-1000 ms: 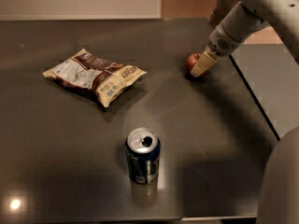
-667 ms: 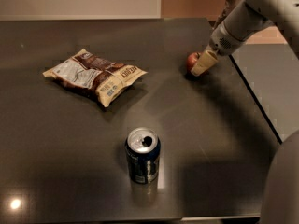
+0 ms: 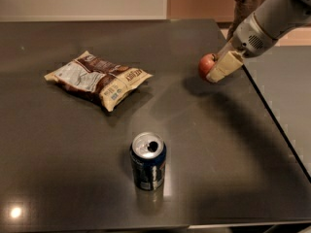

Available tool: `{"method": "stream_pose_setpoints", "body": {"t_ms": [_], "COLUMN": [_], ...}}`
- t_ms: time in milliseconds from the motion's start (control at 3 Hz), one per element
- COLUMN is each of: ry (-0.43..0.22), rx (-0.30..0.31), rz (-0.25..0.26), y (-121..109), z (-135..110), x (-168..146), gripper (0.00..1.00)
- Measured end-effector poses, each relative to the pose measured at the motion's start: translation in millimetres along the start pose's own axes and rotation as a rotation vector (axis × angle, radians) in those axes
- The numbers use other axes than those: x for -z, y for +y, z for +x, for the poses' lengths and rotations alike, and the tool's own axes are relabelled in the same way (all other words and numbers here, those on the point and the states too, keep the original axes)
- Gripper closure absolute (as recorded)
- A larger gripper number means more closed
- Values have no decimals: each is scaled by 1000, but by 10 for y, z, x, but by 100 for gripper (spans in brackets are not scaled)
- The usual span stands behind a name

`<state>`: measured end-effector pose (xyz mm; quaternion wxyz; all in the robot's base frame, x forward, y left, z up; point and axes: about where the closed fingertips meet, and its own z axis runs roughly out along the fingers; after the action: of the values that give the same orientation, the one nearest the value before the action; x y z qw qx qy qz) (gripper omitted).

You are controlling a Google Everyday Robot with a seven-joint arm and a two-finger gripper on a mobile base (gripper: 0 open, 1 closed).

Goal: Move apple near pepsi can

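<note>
The small red apple (image 3: 206, 65) is at the right side of the dark table (image 3: 204, 144), near its right edge. My gripper (image 3: 215, 68) comes in from the upper right and is shut on the apple, with one cream finger (image 3: 224, 65) covering its right side. The apple seems to hang just above the table, with its shadow below it. The dark blue pepsi can (image 3: 148, 162) stands upright with its silver top open, near the front middle of the table, far down and to the left of the apple.
A brown and white snack bag (image 3: 97, 79) lies flat at the left centre of the table. The table's right edge (image 3: 277, 125) runs diagonally just right of the gripper, with a lower grey surface beyond it.
The gripper has closed on the apple and has lifted it slightly, nudging it a little to the right. The can and the bag have not moved.
</note>
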<state>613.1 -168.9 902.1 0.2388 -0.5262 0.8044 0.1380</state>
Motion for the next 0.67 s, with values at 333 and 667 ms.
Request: {"method": "stream_pose_setpoints", "body": {"t_ms": [333,667], "ry": [-22,-21], "rx": [71,133], "rz": [-43,-91], "y": [674,1242], "z": [48,117], "x": [281,305], "gripper": [100,100]}}
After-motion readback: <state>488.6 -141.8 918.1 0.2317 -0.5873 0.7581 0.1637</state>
